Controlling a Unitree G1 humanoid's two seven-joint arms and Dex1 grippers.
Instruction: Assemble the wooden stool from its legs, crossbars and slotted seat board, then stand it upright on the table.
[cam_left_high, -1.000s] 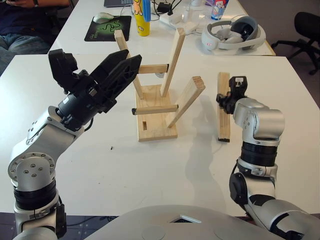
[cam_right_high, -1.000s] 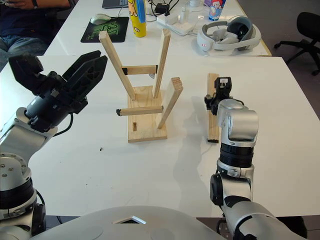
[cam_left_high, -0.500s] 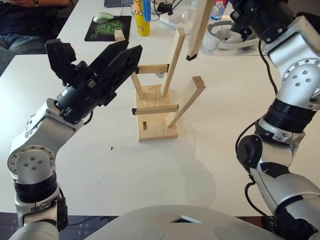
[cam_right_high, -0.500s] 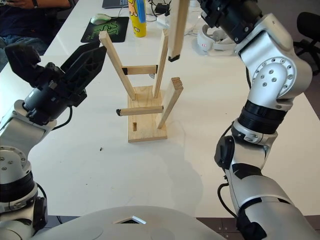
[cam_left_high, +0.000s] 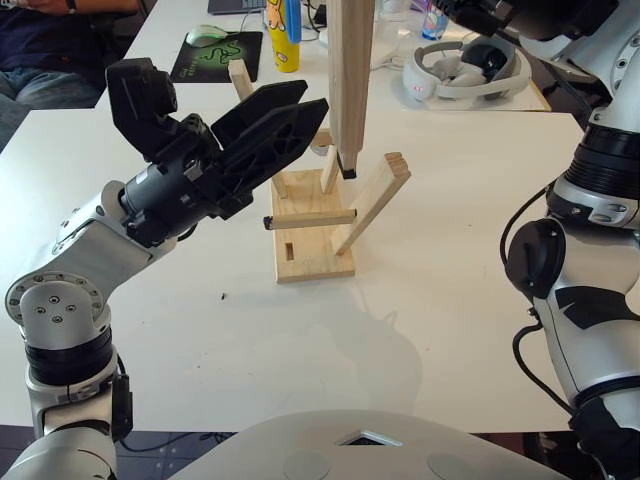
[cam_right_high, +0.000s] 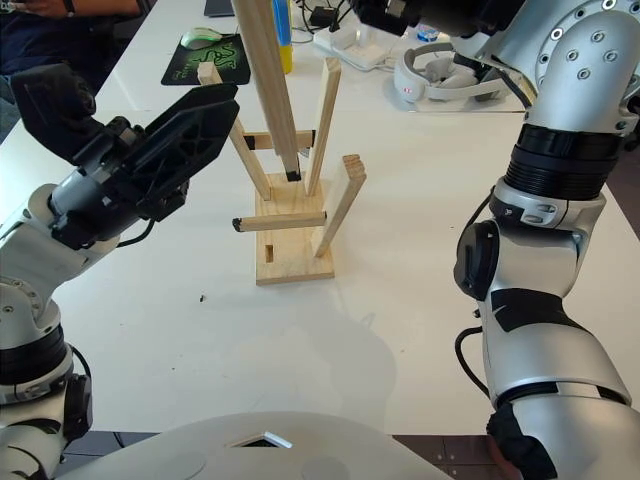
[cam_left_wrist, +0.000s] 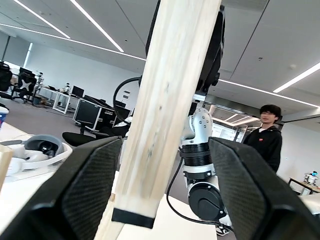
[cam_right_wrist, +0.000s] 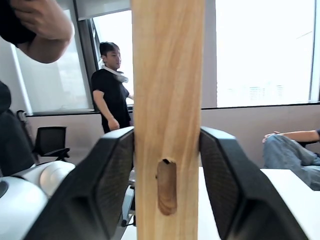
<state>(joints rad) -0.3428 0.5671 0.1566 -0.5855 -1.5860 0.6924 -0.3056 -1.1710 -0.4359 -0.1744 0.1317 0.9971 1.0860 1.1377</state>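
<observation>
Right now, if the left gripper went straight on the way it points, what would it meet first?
Probably the wooden leg the right gripper holds upright: the left gripper is open with the leg ahead of it, though depth is unclear.

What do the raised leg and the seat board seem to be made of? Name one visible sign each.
The raised leg: pale, seemingly bare wood, grain streaks showing; dark end cap, perhaps rubber. The seat board: likely same wood, pale, matt.

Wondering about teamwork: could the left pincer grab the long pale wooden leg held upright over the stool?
Probably yes: the left pincer is open, and the long pale wooden leg hangs just ahead of its fingers, nothing in between.
</observation>
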